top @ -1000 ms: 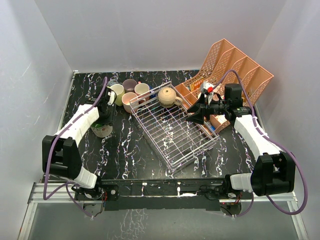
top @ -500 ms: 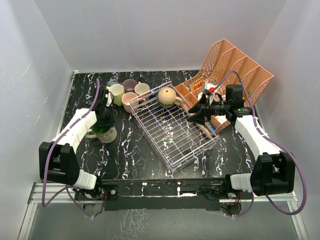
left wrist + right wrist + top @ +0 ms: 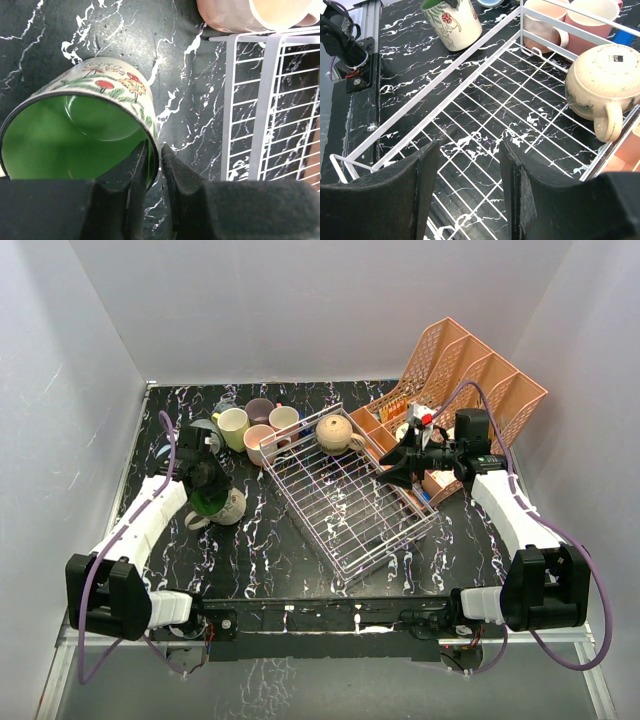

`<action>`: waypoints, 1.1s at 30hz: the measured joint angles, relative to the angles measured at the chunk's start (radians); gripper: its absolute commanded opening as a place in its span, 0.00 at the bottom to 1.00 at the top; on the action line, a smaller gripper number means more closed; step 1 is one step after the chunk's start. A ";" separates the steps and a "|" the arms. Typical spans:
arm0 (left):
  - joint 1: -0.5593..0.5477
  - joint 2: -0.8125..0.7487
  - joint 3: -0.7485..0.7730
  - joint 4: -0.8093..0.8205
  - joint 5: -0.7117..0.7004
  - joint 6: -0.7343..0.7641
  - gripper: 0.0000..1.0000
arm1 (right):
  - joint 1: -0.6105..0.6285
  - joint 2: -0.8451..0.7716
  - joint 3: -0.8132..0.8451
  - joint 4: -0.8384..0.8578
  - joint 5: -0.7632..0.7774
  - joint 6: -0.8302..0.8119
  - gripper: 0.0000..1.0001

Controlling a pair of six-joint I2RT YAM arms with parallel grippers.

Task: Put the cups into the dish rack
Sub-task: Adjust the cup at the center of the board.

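Green-lined mug (image 3: 75, 125) is pinched at its rim by the left end effector (image 3: 152, 165), the right end effector (image 3: 469, 150) hangs spread and empty over the dish rack (image 3: 400, 535), which holds one tan cup (image 3: 335, 433), and several cups (image 3: 260, 420) wait at upper left.

The black white-veined table (image 3: 270, 560) is overlooked from high behind. The green-lined mushroom-painted mug (image 3: 115, 82) is seen closely from the left wrist; mug and silvery wire-grid rack (image 3: 345, 502) are shared by all views.

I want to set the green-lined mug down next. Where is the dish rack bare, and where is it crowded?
Most of the dish rack floor is bare, from its near end up to the tan cup in the far corner. Crowded: the cluster of cups just outside the rack's far-left wall.
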 measured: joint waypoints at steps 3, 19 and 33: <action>-0.001 -0.011 -0.010 0.014 0.001 -0.021 0.35 | -0.008 0.000 0.000 0.000 -0.001 0.000 0.54; -0.003 -0.166 0.003 0.008 0.074 0.401 0.81 | -0.025 0.000 -0.010 -0.001 -0.022 -0.031 0.54; -0.004 -0.075 0.009 -0.088 0.205 0.887 0.63 | -0.029 0.000 -0.018 -0.007 -0.041 -0.051 0.54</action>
